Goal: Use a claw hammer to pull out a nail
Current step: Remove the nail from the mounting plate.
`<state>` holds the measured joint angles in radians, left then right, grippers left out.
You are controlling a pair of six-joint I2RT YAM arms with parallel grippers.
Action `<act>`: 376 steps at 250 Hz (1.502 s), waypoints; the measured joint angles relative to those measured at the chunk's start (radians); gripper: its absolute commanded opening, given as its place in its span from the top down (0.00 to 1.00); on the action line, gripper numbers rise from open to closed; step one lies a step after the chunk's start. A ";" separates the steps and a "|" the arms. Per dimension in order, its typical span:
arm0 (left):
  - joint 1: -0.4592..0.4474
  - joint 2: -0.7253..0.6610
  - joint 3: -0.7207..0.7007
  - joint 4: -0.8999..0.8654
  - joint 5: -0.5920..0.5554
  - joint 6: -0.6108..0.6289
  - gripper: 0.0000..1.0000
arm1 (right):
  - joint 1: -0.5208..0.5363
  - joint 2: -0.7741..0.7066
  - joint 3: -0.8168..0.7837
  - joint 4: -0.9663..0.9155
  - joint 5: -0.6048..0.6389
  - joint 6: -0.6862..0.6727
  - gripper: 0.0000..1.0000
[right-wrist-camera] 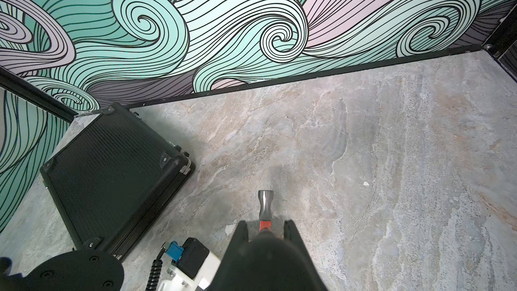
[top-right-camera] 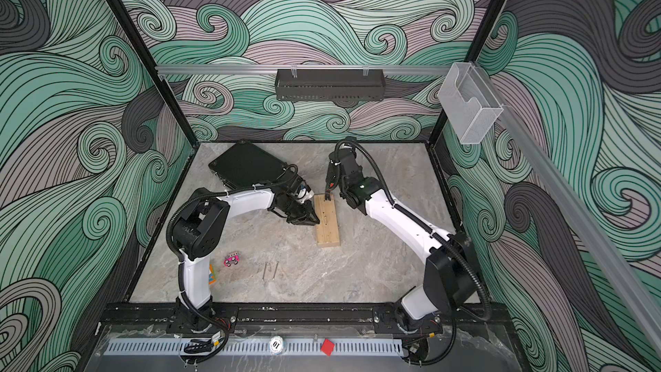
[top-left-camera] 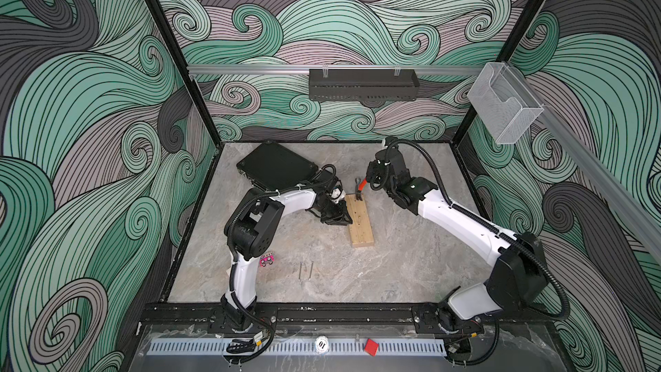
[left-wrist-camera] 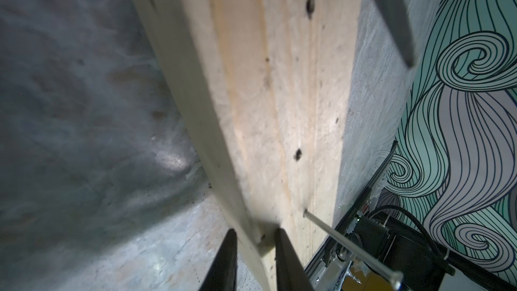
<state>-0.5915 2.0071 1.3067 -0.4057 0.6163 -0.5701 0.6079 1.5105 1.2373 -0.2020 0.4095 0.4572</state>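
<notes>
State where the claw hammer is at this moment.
In both top views, the claw hammer is mid-table, held by the right gripper, its head at the wooden block's far end.

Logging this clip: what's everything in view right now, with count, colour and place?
wooden block: 1, pale, table centre
nail: 1, silver, sticking out of the block
claw hammer: 1, grey head, orange neck, at the block's far end
loose nails: 2, grey, table front
case: 1, black, far-left corner
small toy: 1, pink, beside left arm
basket: 1, black, back rail
bin: 1, clear, right rail
table: 1, grey marble
left gripper: 1, black, jaws astride the block's edge
right gripper: 1, black, jaws shut on the hammer
</notes>
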 measured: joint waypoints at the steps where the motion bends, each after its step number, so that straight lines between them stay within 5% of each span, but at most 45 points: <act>1: 0.000 0.000 0.000 0.000 0.000 0.000 0.77 | 0.000 0.000 0.000 0.000 0.000 0.000 1.00; 376: 0.000 0.014 0.020 -0.005 0.004 0.002 0.78 | 0.113 -0.060 -0.130 0.134 0.134 -0.032 1.00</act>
<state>-0.5915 2.0209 1.3266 -0.4110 0.6201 -0.5682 0.7208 1.4509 1.1072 -0.0685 0.5434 0.4248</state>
